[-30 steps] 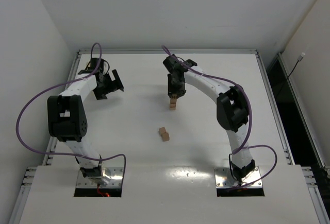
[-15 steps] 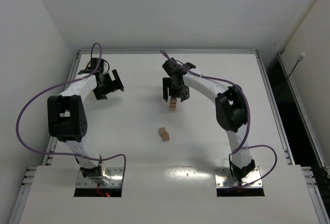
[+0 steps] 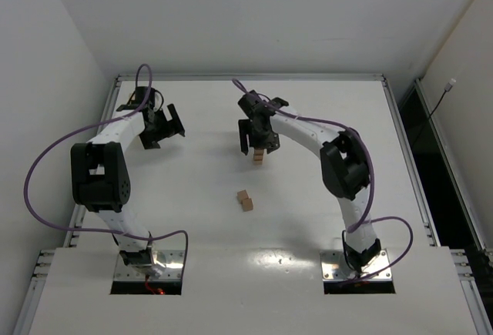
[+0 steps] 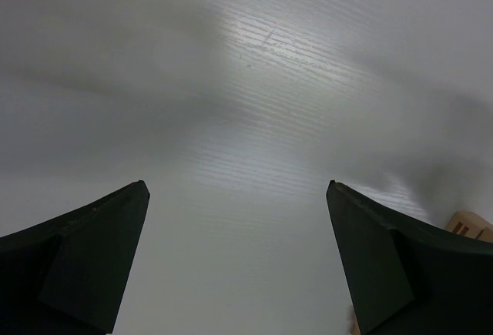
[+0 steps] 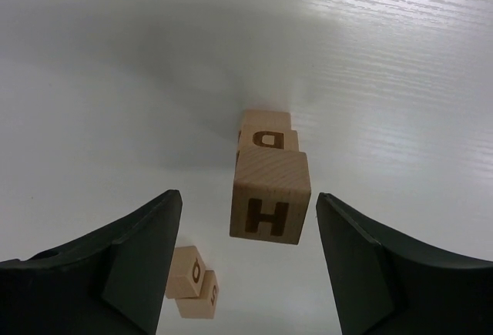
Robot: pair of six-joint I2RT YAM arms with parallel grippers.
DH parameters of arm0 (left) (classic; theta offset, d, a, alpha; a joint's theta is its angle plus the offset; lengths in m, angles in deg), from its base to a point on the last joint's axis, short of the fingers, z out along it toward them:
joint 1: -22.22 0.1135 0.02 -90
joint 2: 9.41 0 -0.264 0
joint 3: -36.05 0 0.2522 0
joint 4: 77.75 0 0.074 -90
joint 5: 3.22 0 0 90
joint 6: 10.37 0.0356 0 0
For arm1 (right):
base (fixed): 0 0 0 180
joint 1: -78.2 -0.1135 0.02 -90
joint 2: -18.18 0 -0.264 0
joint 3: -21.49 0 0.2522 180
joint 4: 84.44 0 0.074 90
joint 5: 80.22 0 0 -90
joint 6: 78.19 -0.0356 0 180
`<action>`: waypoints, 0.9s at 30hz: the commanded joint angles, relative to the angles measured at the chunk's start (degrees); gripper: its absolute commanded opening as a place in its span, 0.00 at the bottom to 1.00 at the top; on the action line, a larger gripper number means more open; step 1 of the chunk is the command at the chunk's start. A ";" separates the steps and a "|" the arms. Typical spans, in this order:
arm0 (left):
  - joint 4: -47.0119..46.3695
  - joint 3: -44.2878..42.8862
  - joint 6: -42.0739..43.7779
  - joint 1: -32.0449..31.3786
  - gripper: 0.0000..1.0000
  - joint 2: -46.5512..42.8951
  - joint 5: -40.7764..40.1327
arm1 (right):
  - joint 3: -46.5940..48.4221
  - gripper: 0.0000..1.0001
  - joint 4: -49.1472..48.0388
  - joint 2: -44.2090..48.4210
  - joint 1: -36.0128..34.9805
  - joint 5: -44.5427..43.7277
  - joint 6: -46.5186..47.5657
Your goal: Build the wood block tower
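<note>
The tower [image 3: 258,156] of tan wood blocks stands mid-table. In the right wrist view its top block [image 5: 269,196] shows an "H", with a "D" block [image 5: 266,139] under it. My right gripper [image 3: 257,142] hangs open just over the tower; its fingers [image 5: 139,250] stand apart on either side of the H block without touching it. Two loose wood blocks [image 3: 245,200] lie together nearer the arm bases and are also visible from the right wrist [image 5: 192,283]. My left gripper [image 3: 165,125] is open and empty at the far left, above bare table [image 4: 239,119].
A corner of a tan block [image 4: 471,226] peeks past the left gripper's right finger. A raised metal rim [image 3: 254,78] frames the white table, with walls close behind and to the left. The right arm's elbow [image 3: 345,167] arches over the right half.
The right gripper has gone from shut to open, letting go of the tower's top block, and has shifted slightly left and toward the arm bases. The left arm has not moved.
</note>
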 commanded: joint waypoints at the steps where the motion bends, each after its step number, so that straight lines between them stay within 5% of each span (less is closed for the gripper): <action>1: -1.00 -0.56 0.45 -0.40 1.00 -2.44 0.04 | -2.34 0.69 -2.51 6.25 -0.53 -2.29 3.05; 9: -2.67 4.90 1.67 -0.92 1.00 -9.29 -0.49 | -19.04 0.87 -13.41 24.87 -2.55 2.81 16.32; 15: -2.49 11.30 15.37 -7.06 1.00 -18.25 10.19 | -38.88 0.88 -16.76 41.05 -2.13 -7.20 28.27; 21: -0.74 15.09 26.81 -26.56 0.95 -22.57 9.29 | -53.57 0.87 -26.77 52.73 3.68 -25.12 37.60; 27: 4.61 10.70 33.49 -41.24 0.83 -17.14 6.63 | -59.66 0.84 -28.37 60.40 13.95 -27.26 35.59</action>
